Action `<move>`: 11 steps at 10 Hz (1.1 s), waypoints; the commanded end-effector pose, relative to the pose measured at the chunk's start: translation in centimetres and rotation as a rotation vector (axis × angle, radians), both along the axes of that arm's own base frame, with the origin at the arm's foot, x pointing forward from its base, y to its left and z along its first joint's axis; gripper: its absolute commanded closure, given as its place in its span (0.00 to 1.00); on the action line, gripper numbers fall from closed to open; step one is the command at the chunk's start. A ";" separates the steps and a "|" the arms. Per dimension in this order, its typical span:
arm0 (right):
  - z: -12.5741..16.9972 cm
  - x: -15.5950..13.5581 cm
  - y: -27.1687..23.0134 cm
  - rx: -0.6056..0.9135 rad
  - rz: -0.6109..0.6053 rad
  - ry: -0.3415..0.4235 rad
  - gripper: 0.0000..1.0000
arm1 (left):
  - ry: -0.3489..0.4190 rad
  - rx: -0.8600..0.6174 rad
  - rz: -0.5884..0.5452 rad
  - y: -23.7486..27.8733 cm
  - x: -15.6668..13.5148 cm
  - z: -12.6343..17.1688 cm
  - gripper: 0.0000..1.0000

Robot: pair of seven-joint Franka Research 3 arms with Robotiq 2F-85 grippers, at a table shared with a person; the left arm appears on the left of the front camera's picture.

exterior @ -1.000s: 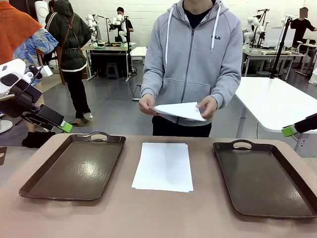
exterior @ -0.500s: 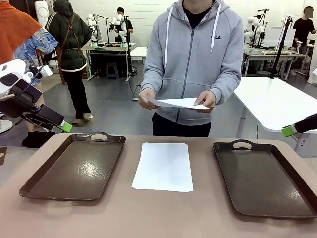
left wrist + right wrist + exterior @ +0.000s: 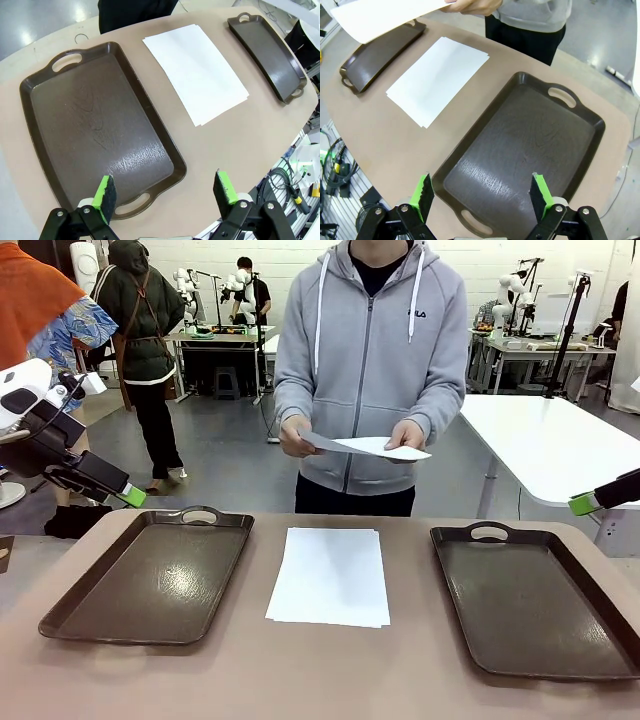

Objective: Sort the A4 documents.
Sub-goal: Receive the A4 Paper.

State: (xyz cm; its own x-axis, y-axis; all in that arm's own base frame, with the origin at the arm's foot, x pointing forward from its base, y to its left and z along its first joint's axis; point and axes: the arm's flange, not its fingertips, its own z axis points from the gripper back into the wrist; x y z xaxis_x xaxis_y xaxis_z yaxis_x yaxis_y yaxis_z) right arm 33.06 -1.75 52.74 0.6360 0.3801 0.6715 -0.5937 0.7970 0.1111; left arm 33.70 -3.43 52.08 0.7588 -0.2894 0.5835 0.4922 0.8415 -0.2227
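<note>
Across the table (image 3: pixel 300 670), front view; person (image 3: pixel 370 360) holding an A4 document (image 3: pixel 375 447)

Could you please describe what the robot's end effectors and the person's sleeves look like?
The left end effector and right end effector are black, each with two jointed, bolted fingers tipped by bright green pads. The left arm has a white casing and a thin dark cable. The person wears a grey zip hoodie with long sleeves, white drawstrings and a small chest logo.
</note>
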 end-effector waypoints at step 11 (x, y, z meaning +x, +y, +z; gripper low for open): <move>-0.1 0.0 0.1 0.006 0.009 0.000 0.00 | -0.006 -0.007 -0.002 0.0 0.0 0.0 0.00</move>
